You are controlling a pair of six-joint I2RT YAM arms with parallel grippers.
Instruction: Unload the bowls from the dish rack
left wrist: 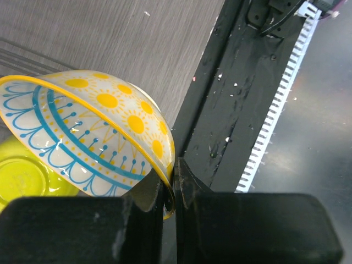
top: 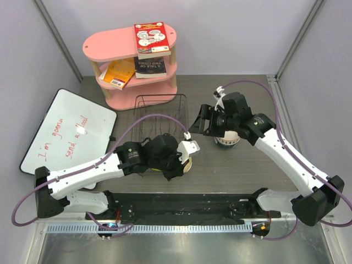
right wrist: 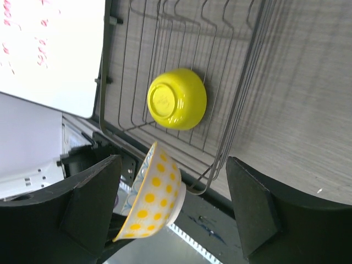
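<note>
Left gripper [left wrist: 174,190]: clamped on patterned bowl's [left wrist: 93,126] rim.
Right gripper [right wrist: 173,206]: spread apart, empty.
In dish rack [top: 159,98]: yellow-green bowl [right wrist: 177,99].
Already out: teal bowl [top: 226,142] on table.

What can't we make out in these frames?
- Top view: right arm covers most of the bowl on the table; stack count unreadable.
- Top view: left arm mostly hides the yellow-green bowl and the dish rack's near end.
- Left wrist: yellow-green bowl cut by the left edge, behind the patterned bowl.
</note>
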